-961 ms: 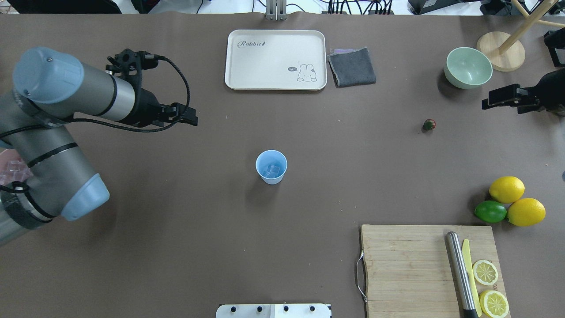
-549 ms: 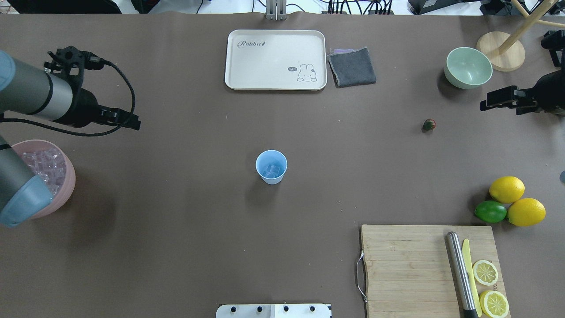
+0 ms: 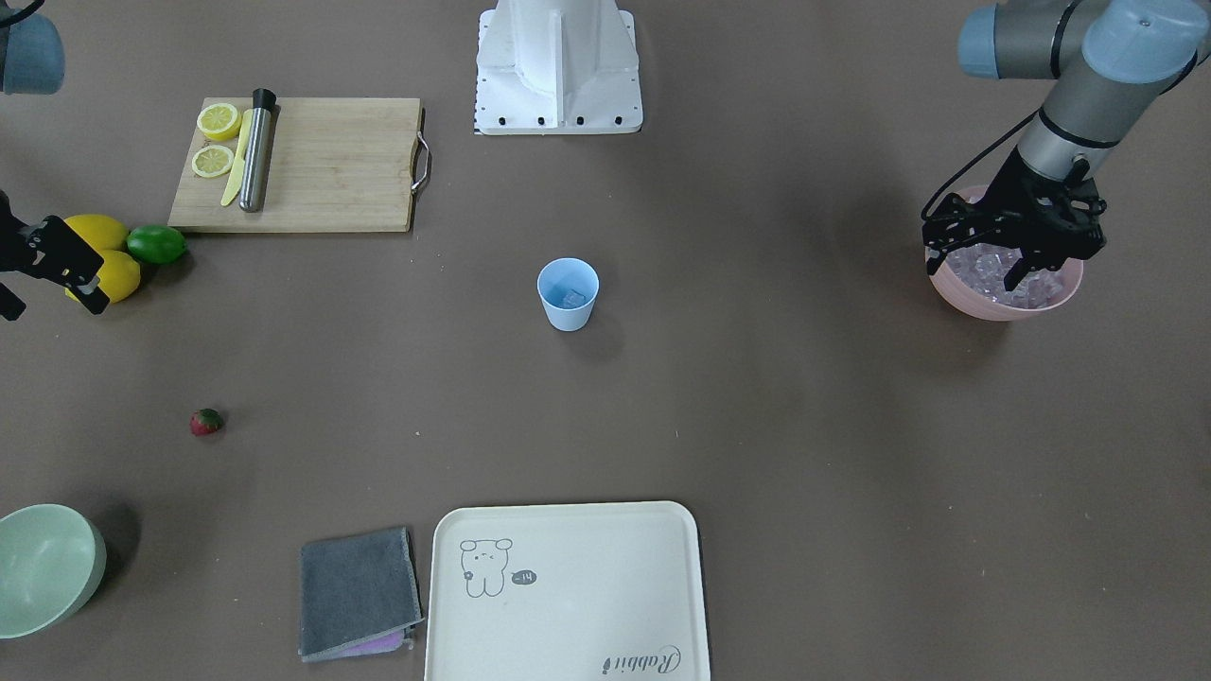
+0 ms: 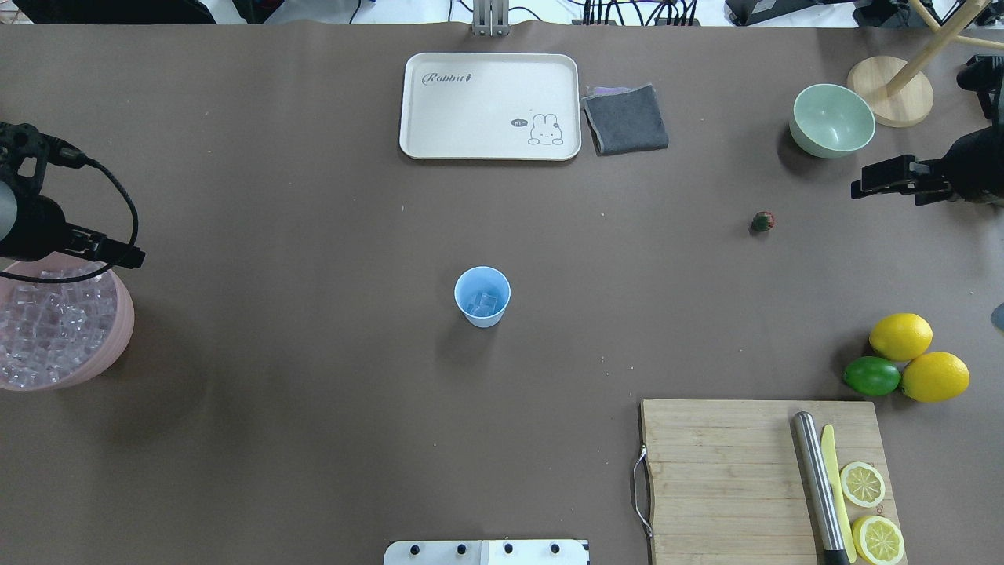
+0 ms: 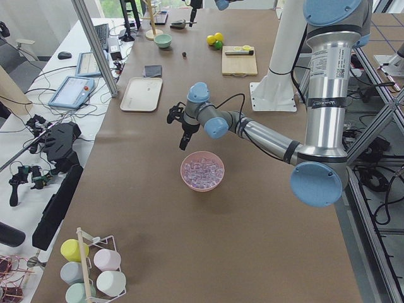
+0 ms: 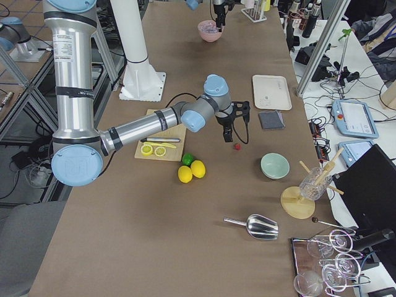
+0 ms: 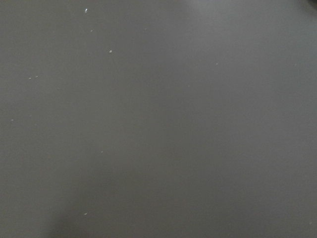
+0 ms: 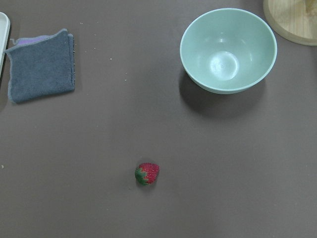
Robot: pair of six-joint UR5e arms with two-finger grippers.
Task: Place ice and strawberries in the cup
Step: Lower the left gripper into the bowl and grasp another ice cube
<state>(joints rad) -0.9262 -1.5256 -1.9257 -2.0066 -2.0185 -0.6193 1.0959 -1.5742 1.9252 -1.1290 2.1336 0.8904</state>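
Bright, even light from above; soft shadows by cup (image 4: 481, 296) & green bowl (image 8: 228, 49). L wrist view dim, blank.

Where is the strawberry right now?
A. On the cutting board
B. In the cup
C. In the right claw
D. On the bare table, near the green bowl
D: the strawberry lies alone on the table, apart from the green bowl; the cup holds only ice.

- Left arm (image 3: 1060, 47): silver tubes, pale-blue joint caps, and black at the wrist.
- Black cable (image 4: 119, 191) looping off that wrist.
- Right arm (image 6: 130, 133): same silver, blue caps, black rings.
- White base (image 3: 558, 66), with a row of dark screws.
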